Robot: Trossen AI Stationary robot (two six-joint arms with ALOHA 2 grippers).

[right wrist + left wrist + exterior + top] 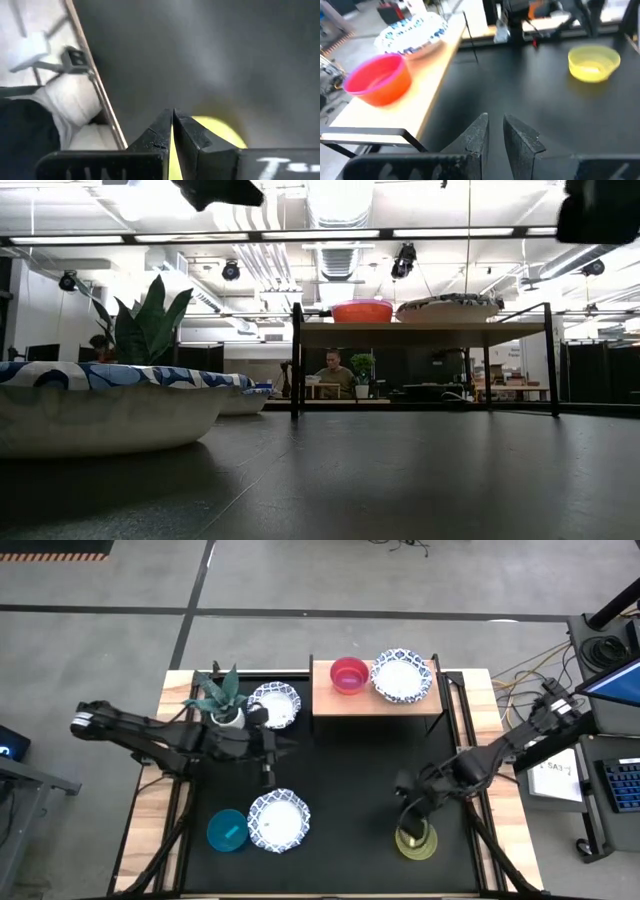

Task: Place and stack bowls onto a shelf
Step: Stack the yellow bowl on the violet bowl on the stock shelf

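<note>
On the small light-wood shelf [372, 700] on thin dark legs, at the far side of the black worktop [340, 790], sit 2 bowls: a plain red bowl [349, 674] and, just beside it, a wide white bowl with a blue patterned scalloped rim [402, 675]. Another blue-rimmed white bowl [275, 705] rests on the worktop left of the shelf, next to a white pot holding a green spiky plant [222, 697]. Nearer the front edge, a third blue-rimmed white bowl [278, 820] sits touching or nearly touching a plain teal bowl [227, 830].

The left gripper [266, 776] hangs over the middle left of the worktop, its jaws parted by a narrow gap and holding nothing; its fingers [475, 135] point across the worktop to the right. The right gripper [413, 830] is down at the plain yellow-green bowl [416, 842] near the front right, jaws pressed together at the bowl's rim, though whether they pinch it I cannot tell.
</note>
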